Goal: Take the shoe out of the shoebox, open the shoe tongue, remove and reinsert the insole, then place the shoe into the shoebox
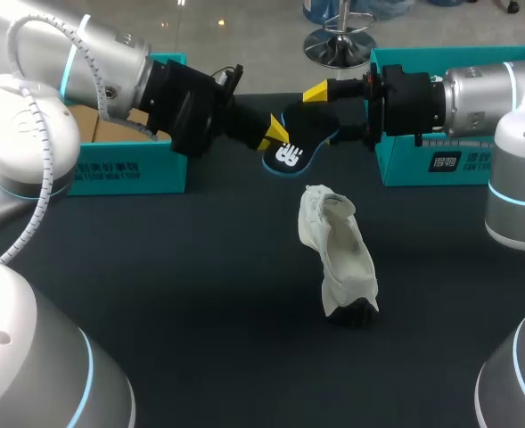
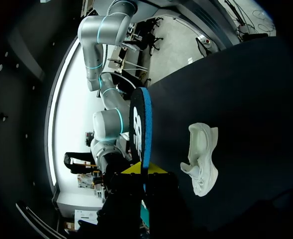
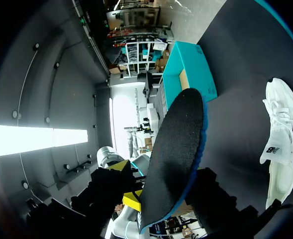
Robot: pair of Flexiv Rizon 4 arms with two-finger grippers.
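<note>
Left gripper (image 2: 145,170): pinched on the insole (image 1: 291,153), one yellow tip on each face of it; in the left wrist view the insole stood edge-on ahead of the gripper. Right gripper (image 1: 326,116): at the insole's other end, the insole's black face filling the space ahead of it in the right wrist view; it was still closing and had not gripped yet. Insole: black with a blue edge and a white mark near one end, held in the air over the far part of the table (image 1: 200,267), between the two boxes. Shoe (image 1: 340,259): white, with a dark patch at its near end, on the table near the middle, outside both boxes and apart from the insole. Left box (image 1: 128,169): teal, at the far left of the table, open at the top, with brown inner walls showing; the left arm covered much of the opening, so its contents could not be made out. Right box (image 1: 422,160): teal, at the far right of the table; the right arm crossed in front of it and hid the inside. The shoe's opening was too crumpled to read.
</note>
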